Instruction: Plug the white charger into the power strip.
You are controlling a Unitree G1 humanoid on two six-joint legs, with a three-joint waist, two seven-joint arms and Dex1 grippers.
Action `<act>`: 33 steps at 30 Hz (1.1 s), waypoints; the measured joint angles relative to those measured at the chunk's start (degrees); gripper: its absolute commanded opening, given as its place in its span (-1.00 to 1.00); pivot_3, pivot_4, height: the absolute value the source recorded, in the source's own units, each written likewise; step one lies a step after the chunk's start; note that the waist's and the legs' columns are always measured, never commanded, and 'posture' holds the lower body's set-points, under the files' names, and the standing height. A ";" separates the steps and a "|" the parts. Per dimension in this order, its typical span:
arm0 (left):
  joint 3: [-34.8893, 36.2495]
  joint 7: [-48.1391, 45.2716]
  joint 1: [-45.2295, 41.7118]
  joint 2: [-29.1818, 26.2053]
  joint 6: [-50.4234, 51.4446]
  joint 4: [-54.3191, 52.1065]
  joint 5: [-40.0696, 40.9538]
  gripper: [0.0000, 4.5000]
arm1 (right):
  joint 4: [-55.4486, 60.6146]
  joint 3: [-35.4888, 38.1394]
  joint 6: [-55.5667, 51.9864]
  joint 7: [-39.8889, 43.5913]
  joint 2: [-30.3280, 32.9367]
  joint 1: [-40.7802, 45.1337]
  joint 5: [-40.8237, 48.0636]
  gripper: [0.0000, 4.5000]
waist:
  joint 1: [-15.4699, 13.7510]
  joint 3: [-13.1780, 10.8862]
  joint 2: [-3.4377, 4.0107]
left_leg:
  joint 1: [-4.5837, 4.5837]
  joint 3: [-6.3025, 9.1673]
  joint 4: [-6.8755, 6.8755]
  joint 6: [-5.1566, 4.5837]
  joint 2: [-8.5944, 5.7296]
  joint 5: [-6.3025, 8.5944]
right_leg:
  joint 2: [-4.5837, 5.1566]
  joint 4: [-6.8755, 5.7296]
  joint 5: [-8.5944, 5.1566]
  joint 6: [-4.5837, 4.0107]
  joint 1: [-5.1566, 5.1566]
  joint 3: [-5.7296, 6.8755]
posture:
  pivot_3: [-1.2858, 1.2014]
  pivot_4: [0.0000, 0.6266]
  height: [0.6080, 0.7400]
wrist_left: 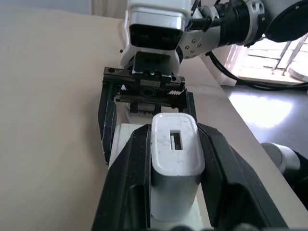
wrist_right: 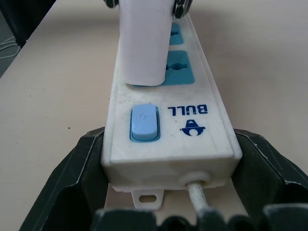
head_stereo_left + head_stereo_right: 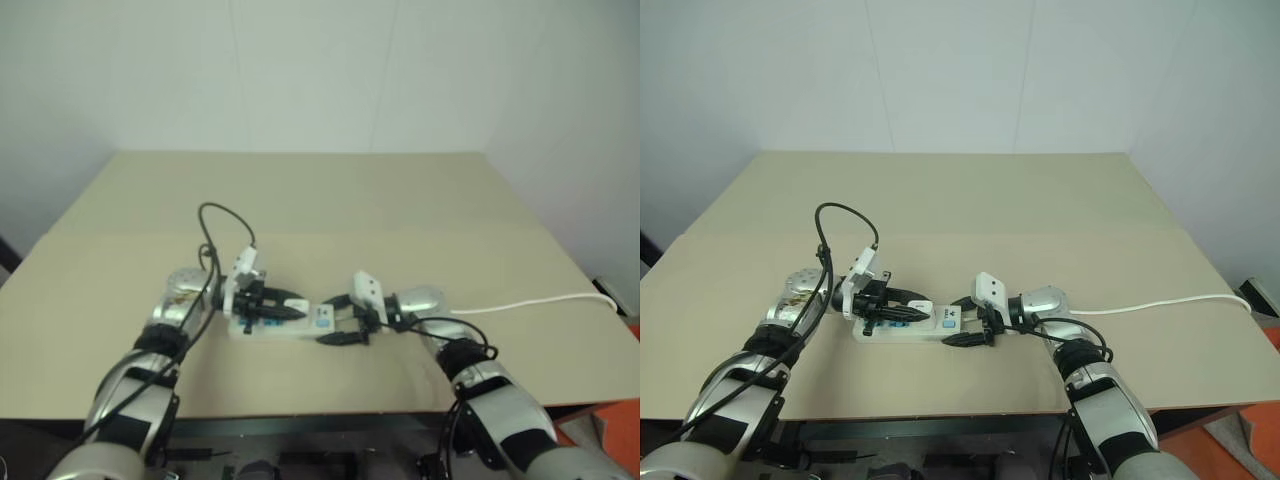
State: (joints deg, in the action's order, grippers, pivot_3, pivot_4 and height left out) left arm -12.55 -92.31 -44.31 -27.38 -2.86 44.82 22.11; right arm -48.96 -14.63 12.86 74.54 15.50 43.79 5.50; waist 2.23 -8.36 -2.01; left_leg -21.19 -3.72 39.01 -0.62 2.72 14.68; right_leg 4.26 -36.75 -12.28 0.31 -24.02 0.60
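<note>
While the left gripper [image 1: 175, 192] pinches the white charger [image 1: 174, 166] between its two black fingers, the block sits over the power strip [image 2: 166, 130], its lower face resting on or just above the blue socket next to the switch; whether the prongs are already in cannot be told. The strip lies near the front edge of the tan table [image 3: 400, 200], running left to right between the two arms, with its thin white cord [image 3: 530, 302] trailing off to the right. At the cord end, the right gripper [image 2: 166, 192] has its jaws spread wide around the strip, one finger on each long side; contact with the strip's walls looks close but I cannot confirm it.

To seat the plug well, I judge that the charger should stand square to the strip's face, not tipped toward either end, before any push. The press should go straight down into the socket, with the left fingers keeping a firm squeeze so the smooth block does not slide up between them. The right gripper would do best to brace the strip so it neither skids along the table nor lifts at the near edge. A tilted charger risks jamming the prongs against the blue socket face
</note>
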 measured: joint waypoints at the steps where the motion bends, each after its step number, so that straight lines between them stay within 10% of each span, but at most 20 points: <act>1: 0.25 0.00 0.02 0.14 0.01 0.11 -0.13 -0.54 | 0.01 0.00 0.01 -0.15 0.00 -0.07 0.00 0.51 | 0.00 0.03 0.01 | 0.01 0.00 0.00 0.00 0.00 0.00 | 0.00 0.00 -0.01 0.01 0.01 0.00 | 0.03 -0.52 1.00; 13: 2.90 0.48 1.91 1.06 -0.07 -0.12 -1.09 -0.54 | -0.74 -0.25 0.32 -0.79 -0.11 -0.07 -0.47 0.51 | -0.02 0.36 0.20 | 0.06 0.01 -0.04 0.00 0.01 0.00 | 0.00 -0.02 -0.08 0.10 0.02 -0.01 | 0.03 -0.52 1.00; 24: 5.94 1.39 2.32 1.26 0.41 3.53 -3.89 0.96 | -1.37 0.01 0.58 -1.70 0.10 -0.02 -0.60 0.51 | -0.15 0.49 0.34 | 0.05 0.01 -0.04 0.00 0.00 0.00 | 0.00 -0.01 -0.12 0.15 0.00 -0.01 | 0.03 -0.52 1.00; 33: 7.08 0.24 -1.27 -5.93 6.26 2.74 0.40 0.99 | -1.70 1.40 0.52 -2.09 1.45 0.55 -0.57 0.51 | -0.35 0.44 0.30 | -0.18 0.03 -0.09 0.00 0.00 0.00 | 0.04 0.15 -0.12 0.15 -0.14 0.03 | 0.03 -0.52 1.00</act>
State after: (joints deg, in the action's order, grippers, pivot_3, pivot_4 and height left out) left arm -5.47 -92.07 -45.59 -33.32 3.39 47.56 22.51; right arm -50.65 -13.22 13.37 72.45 16.94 44.34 4.93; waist 1.88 -7.92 -1.71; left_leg -21.37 -3.70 38.93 -0.63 2.72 14.69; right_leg 4.29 -36.60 -12.40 0.46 -24.16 0.63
